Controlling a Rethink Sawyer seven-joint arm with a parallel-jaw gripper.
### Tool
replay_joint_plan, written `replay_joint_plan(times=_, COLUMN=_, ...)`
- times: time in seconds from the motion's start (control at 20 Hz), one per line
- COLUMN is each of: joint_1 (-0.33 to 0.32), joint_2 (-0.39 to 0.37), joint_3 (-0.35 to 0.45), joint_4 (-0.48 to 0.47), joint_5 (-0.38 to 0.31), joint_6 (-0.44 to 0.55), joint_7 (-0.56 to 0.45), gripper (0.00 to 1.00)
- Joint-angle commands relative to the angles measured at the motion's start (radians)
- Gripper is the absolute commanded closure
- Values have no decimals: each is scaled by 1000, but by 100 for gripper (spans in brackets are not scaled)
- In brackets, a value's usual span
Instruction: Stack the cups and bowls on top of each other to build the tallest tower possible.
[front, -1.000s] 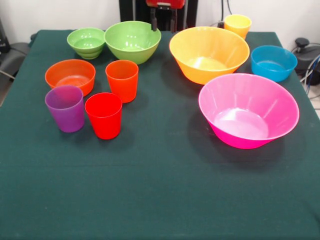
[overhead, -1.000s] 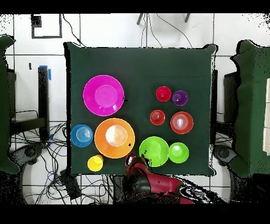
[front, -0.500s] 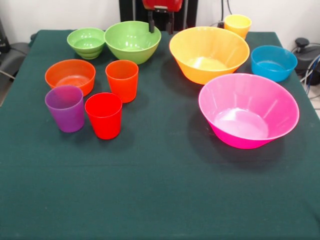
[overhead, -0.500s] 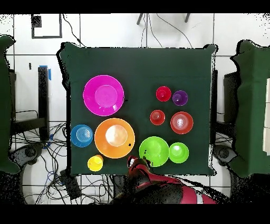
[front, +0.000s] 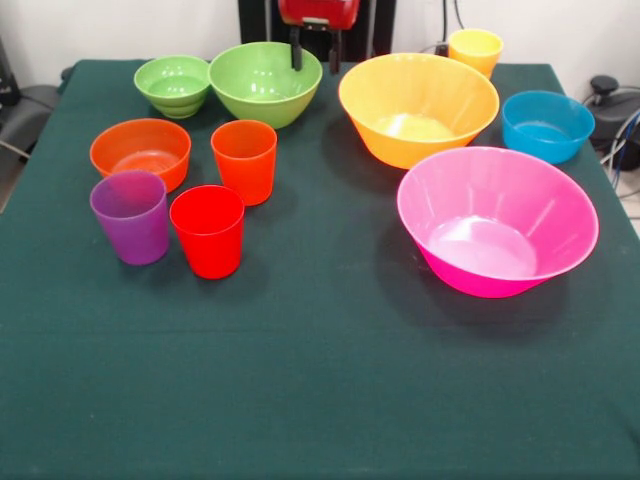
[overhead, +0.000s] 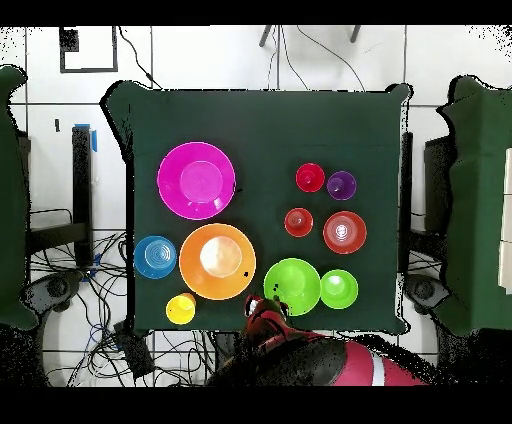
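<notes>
Every cup and bowl stands separately on the green cloth, and no tower is in view. At the far side are the small green bowl (front: 172, 84), the medium green bowl (front: 265, 82) (overhead: 292, 287), the yellow-orange bowl (front: 418, 108) (overhead: 217, 261), the yellow cup (front: 475, 50) and the blue bowl (front: 547, 125). The pink bowl (front: 497, 220) (overhead: 196, 180) sits nearer on the right. On the left are the small orange bowl (front: 140, 152), orange cup (front: 244, 160), red cup (front: 207, 230) and purple cup (front: 130, 216). My gripper (front: 314, 55) (overhead: 262, 305) hangs open and empty at the far edge, by the medium green bowl's rim.
The dark green cloth (front: 320, 400) covers the whole table. Cables lie on the floor (overhead: 100, 300) beyond the table's side near the blue bowl.
The gripper has slid a little toward the medium green bowl along the far edge. No cup or bowl has moved.
</notes>
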Motion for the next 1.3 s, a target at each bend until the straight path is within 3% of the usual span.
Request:
replay_joint_plan(times=0.05, joint_1=4, joint_2=51, joint_3=58, joint_4=-152, joint_5=-43, joint_6=-51, joint_7=108, gripper=0)
replay_joint_plan(times=1.3, joint_1=5, joint_2=81, joint_3=60, joint_4=-189, joint_5=-78, joint_6=-52, joint_7=106, gripper=0)
